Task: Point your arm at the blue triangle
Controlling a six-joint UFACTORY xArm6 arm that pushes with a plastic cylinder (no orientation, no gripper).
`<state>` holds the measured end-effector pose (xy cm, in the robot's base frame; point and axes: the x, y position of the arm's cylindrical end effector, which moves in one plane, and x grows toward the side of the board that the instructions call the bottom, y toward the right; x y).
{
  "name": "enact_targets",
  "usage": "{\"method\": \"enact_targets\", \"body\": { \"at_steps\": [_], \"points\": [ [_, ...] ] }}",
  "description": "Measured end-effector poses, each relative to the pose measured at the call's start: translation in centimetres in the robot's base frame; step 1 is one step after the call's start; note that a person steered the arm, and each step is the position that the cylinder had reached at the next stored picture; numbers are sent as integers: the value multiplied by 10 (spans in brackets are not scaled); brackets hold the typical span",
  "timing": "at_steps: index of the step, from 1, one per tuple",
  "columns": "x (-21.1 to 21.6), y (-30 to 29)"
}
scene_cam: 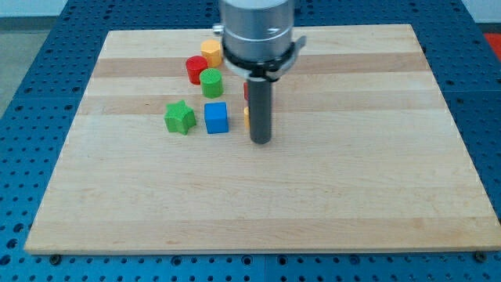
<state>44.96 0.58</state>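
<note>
Nearest you, the pale wooden board (258,204) lies bare across the view's bottom half, so you have wide open room there, and its near edge is well clear of everything.

Moving up, here is your tip (261,142), the blunt lower end of the straight dark rod, planted near the board's middle. There are no jaws on this rig, so nothing opens, closes or holds; the rod simply stands on the wood with nothing pressed against its near face.

Just beside the tip, on the view's left, sits the blue cube (217,117), with the green star-shaped block (180,117) left of that. Tucked behind the rod you catch slivers of an orange-yellow block (246,117) and a red block (246,90); their shapes are too hidden to call.

Farther back, the green cylinder (211,82), the red cylinder (196,69) and the yellow block (210,52) bunch together near the far edge, just left of the arm's grey housing.

Now the catch: no blue triangle shows anywhere. I judge it may be behind the rod or housing, but you cannot tell from here. The view's right half is free, so swing that way if you need room.
</note>
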Motion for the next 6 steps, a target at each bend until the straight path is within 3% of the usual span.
{"method": "enact_targets", "body": {
  "at_steps": [1, 4, 6],
  "points": [
    [-54, 24],
    [-153, 15],
    [-153, -19]
  ]
}}
